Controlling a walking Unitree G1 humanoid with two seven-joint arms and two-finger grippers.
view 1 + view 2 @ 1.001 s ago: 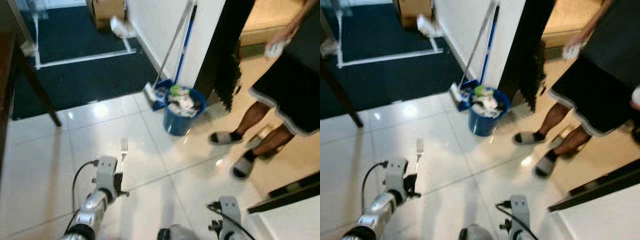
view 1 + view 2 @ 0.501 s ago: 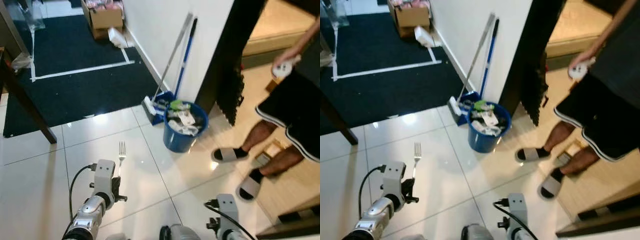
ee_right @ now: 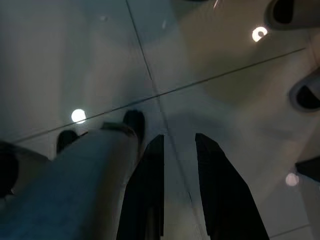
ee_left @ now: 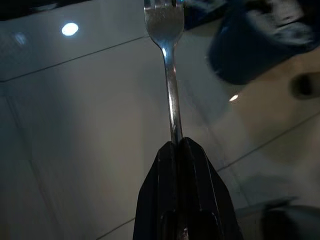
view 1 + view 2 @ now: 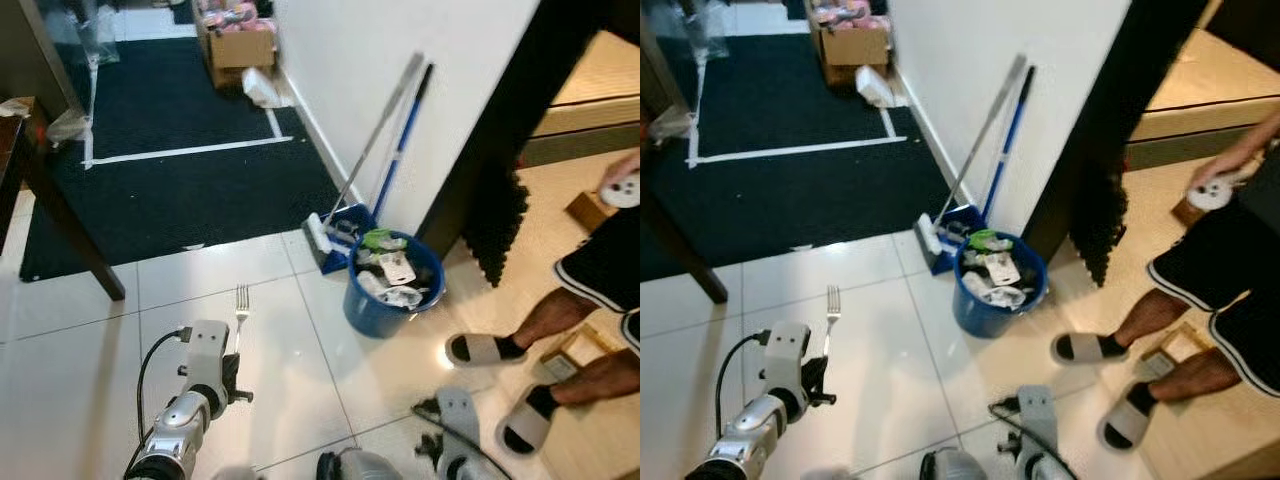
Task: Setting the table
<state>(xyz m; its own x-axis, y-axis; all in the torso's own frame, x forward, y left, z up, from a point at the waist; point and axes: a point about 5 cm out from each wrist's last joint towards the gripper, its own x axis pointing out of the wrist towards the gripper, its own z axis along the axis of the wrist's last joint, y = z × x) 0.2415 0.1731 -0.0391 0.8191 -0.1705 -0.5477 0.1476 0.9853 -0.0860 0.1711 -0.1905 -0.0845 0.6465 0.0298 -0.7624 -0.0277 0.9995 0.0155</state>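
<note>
A silver fork sticks out forward from my left gripper, which is shut on its handle; the tines point away over the white tiled floor. My left arm is low at the left of the head views. My right gripper hangs low over the tiles with its two black fingers a little apart and nothing between them; its wrist shows at the lower right.
A blue bucket full of rubbish stands by the white wall with a mop and broom leaning there. A person's legs in grey slippers stand at the right. A dark table leg and dark carpet lie ahead left.
The whole view has shifted as I move: the bucket and the person slid right and nearer. The fork stays held in my left gripper.
</note>
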